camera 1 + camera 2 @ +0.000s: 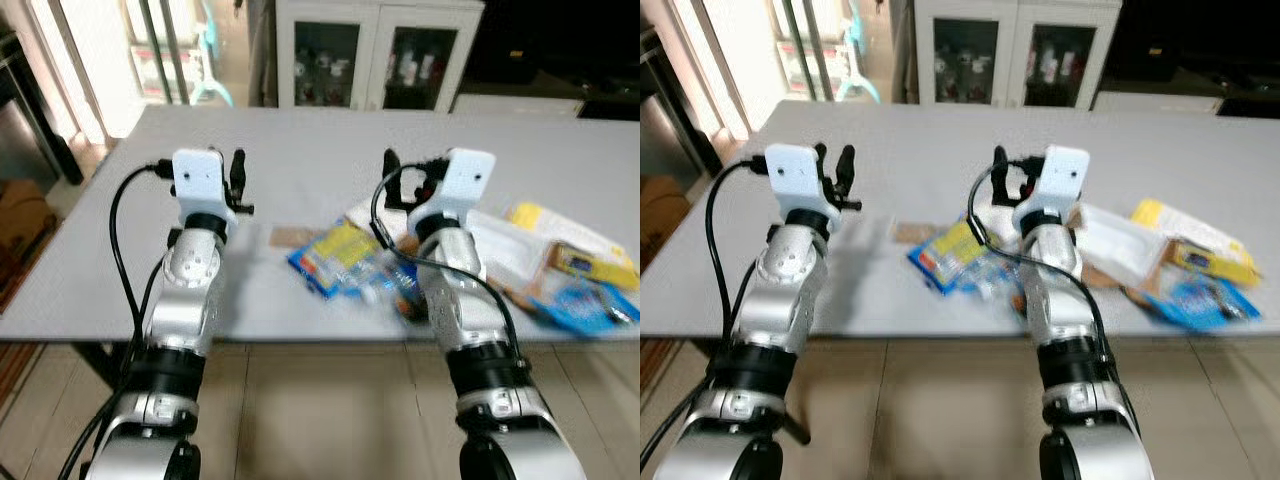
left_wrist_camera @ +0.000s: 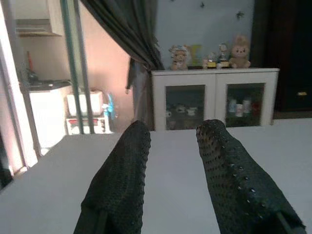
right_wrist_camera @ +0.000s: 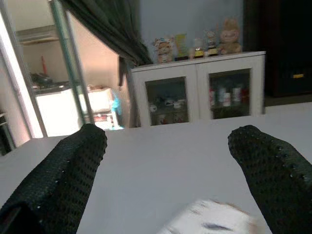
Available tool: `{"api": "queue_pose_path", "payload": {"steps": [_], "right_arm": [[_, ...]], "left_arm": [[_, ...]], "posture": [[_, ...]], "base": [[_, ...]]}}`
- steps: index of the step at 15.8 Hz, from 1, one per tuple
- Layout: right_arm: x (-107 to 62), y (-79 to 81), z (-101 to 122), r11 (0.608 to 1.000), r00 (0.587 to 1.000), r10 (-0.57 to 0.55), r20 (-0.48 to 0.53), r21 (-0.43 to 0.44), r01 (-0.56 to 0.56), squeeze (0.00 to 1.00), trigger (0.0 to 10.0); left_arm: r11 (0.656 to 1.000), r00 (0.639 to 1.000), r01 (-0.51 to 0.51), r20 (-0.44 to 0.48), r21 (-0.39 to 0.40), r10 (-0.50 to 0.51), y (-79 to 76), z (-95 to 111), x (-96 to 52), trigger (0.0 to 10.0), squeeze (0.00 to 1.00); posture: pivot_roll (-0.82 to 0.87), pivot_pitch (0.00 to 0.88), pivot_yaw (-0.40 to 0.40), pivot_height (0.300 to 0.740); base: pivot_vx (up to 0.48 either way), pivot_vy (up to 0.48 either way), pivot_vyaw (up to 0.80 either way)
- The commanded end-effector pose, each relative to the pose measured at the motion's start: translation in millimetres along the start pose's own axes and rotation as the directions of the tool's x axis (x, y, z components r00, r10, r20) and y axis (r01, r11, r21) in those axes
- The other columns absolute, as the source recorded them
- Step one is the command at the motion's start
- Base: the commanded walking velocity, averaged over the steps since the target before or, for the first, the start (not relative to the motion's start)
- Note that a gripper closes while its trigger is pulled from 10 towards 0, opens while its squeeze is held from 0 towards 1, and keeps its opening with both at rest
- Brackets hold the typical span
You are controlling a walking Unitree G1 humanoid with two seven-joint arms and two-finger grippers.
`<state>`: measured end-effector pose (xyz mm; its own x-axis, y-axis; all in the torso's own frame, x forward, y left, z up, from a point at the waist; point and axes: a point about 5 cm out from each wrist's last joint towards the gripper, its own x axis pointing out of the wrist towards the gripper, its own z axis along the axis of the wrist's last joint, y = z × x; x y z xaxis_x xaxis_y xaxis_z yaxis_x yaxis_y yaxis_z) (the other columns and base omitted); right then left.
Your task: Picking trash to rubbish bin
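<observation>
- Head views: grey counter (image 1: pixel 300 140) ahead, both silver arms raised over its near edge.
- Left gripper (image 1: pixel 236 180) above bare counter on the left, black fingers pointing far, holding nothing; gap between them hard to judge here.
- Right gripper (image 1: pixel 410 178) well above the left end of a litter heap, fingers parted, empty.
- Trash spread along the near right of the counter: blue-and-yellow snack packet (image 1: pixel 335 255) between the two arms, white plastic tray (image 1: pixel 505 245) to its right, yellow wrapper (image 1: pixel 560 232) farther right, blue packet (image 1: pixel 590 302) near the edge, brown cardboard scrap (image 1: pixel 290 236) left of the snack packet.
- White glass-door cabinet (image 1: pixel 375 50) beyond the far edge.
- Left wrist view: two dotted black fingers (image 2: pixel 122 180) set a little apart, nothing between, plain counter beneath; the cabinet topped with small plush toys (image 2: pixel 209 53); dark curtain (image 2: pixel 122 29) on one side.
- Right wrist view: fingers (image 3: pixel 63 175) spread wide, nothing grasped; blurred white edge of some trash below the gap; same cabinet beyond.
</observation>
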<state>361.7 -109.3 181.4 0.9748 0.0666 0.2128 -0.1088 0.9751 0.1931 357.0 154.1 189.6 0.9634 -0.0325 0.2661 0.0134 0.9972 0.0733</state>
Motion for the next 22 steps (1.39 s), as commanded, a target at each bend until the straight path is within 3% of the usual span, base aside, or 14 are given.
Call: {"api": "queue_pose_path", "payload": {"steps": [1,7,17,22], "right_arm": [[1.6,8.0,2.6,1.000,1.000,0.021,0.008,0.008,-0.021,0.00,10.0],[1.2,8.3,1.2,1.000,1.000,0.022,0.004,0.009,-0.022,0.00,10.0],[1.2,8.8,1.3,1.000,1.000,0.023,0.003,0.010,-0.023,0.00,10.0],[0.7,10.6,0.3,0.999,0.999,0.033,-0.002,0.007,-0.032,0.00,10.0]], "left_arm": [[1.000,1.000,-0.020,0.004,0.009,0.020,7.4,2.6,0.8,10.0,0.00],[1.000,1.000,-0.009,-0.004,0.012,0.009,5.6,1.1,0.1,10.0,0.00],[0.999,1.000,0.028,-0.014,0.031,-0.028,-0.3,-0.9,-1.1,10.0,0.00],[0.999,1.000,0.018,-0.011,0.037,-0.018,0.9,-0.6,-1.2,10.0,0.00]], "posture": [[0.02,0.023,-0.033,0.740],[0.02,0.029,-0.033,0.740],[0.02,0.031,-0.032,0.740],[0.02,0.033,-0.036,0.740]], "base": [[0.480,0.000,0.00],[0.454,0.000,0.00],[0.000,0.000,0.00],[0.000,-0.355,0.00]]}}
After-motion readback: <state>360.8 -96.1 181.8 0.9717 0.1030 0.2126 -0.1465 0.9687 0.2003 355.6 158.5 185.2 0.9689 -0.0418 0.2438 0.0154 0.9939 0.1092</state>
